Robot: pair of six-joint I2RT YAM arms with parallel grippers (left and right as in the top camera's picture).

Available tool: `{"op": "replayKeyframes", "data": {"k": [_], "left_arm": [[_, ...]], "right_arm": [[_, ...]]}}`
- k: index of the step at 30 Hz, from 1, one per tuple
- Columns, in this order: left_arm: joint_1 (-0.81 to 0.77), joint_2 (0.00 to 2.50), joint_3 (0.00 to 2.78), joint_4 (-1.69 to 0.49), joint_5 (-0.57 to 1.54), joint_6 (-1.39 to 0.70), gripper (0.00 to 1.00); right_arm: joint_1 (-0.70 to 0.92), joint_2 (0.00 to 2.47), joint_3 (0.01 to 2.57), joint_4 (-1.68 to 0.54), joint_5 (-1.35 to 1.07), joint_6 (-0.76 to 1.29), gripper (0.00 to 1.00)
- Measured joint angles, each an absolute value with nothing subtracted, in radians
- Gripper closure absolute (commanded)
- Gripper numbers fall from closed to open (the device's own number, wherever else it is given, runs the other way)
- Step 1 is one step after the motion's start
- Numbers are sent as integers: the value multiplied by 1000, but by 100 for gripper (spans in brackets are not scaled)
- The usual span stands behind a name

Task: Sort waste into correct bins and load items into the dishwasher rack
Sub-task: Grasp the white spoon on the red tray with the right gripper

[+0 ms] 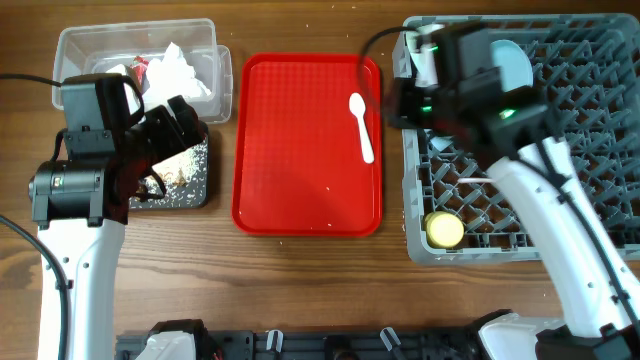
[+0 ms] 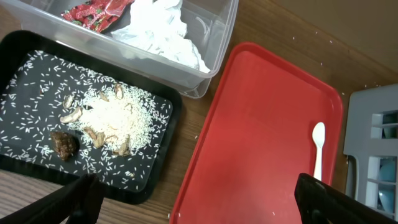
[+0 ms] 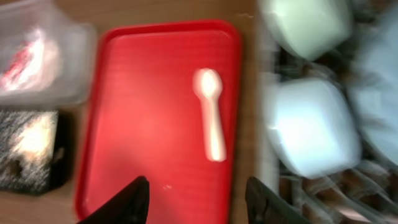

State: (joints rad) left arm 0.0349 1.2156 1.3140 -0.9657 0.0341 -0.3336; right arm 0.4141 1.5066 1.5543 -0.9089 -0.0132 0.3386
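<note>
The white spoon (image 1: 360,126) lies on the red tray (image 1: 300,190), also in the left wrist view (image 2: 318,149) and the right wrist view (image 3: 211,115). The clear tub (image 1: 222,75) holds the white napkin (image 1: 180,72) and the red wrapper (image 2: 93,12). The black tray (image 2: 25,50) holds the rice and food scraps (image 2: 106,121). The grey rack (image 1: 590,130) holds the yellow cup (image 1: 445,230), the pale blue plate (image 1: 512,66) and two bowls (image 3: 305,25) (image 3: 311,127). My left gripper (image 2: 199,211) is open and empty above the black tray's right edge. My right gripper (image 3: 199,205) is open and empty above the gap between the red tray and the rack.
The red tray (image 3: 143,124) lies between the bins and the rack on the wooden table (image 1: 320,290). A thin white utensil, likely the fork (image 1: 470,181), lies in the rack. The right wrist view is blurred.
</note>
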Motion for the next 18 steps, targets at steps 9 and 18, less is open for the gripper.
{"op": "replayKeyframes", "data": {"k": [9, 18], "left_arm": [[35, 1216, 1314, -968, 34, -334, 0], [35, 1216, 1314, -968, 34, -334, 0]], "right_arm": [[513, 2046, 1575, -668, 154, 176, 40], [455, 2198, 1589, -622, 124, 151, 60]]}}
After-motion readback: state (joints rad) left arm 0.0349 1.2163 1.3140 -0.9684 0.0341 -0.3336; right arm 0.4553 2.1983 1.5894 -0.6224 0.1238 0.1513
